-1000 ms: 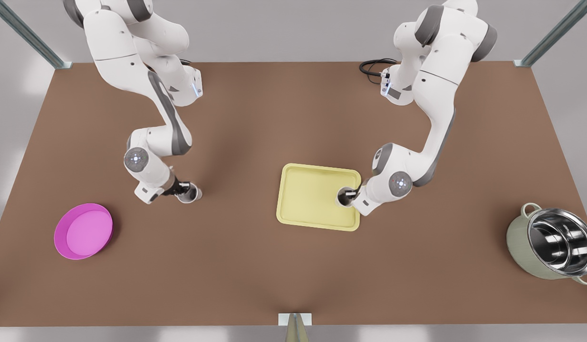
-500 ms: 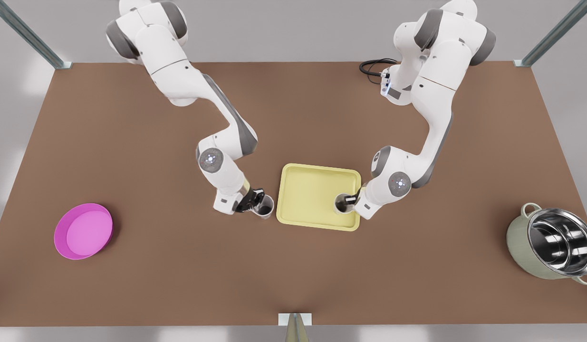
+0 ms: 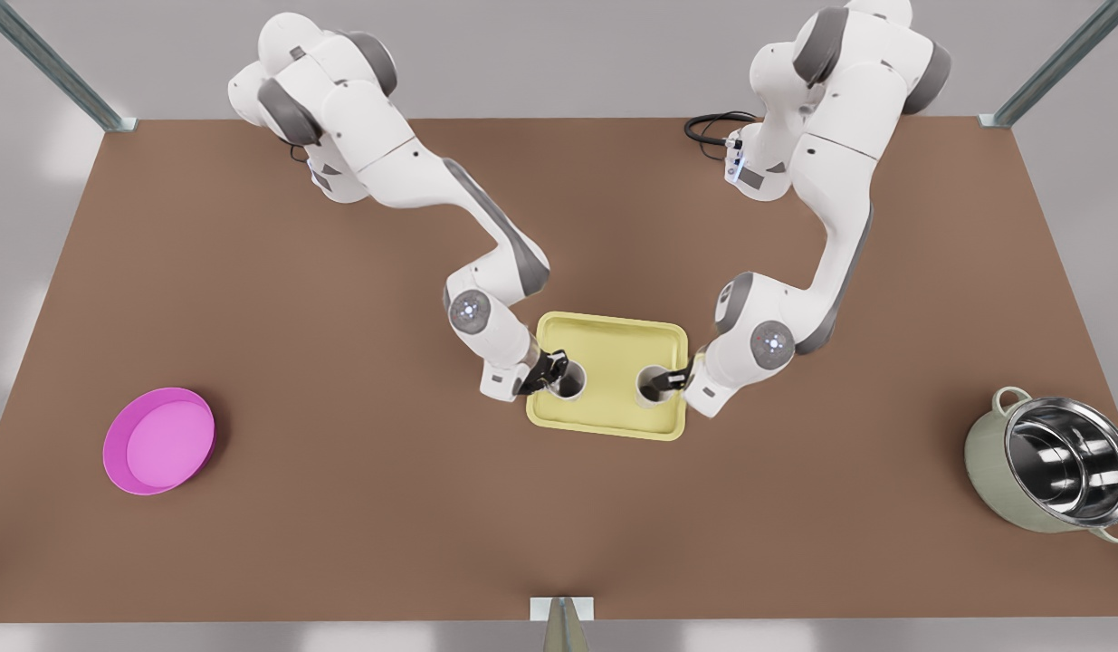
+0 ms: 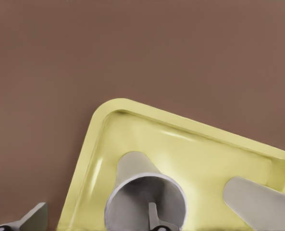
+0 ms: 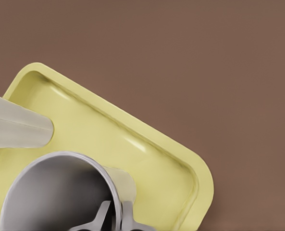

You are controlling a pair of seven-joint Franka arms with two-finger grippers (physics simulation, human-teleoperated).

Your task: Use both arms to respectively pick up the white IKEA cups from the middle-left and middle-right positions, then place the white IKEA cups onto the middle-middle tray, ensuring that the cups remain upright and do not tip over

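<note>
Cups over the yellow tray, only one still gripped.
The left gripper (image 3: 551,369) is open around the rim of one white IKEA cup (image 3: 568,380), one finger (image 4: 153,217) inside the cup, at the tray's (image 3: 604,353) edge toward the front view's left. The right gripper (image 3: 672,381) pinches the rim of the other white cup (image 3: 651,387) near the tray's opposite edge. Both cups stand upright and well apart; whether they touch the tray floor cannot be told. A magenta dish (image 3: 158,440) and a steel-lined pot (image 3: 1047,471) sit on the brown table (image 3: 341,507).
</note>
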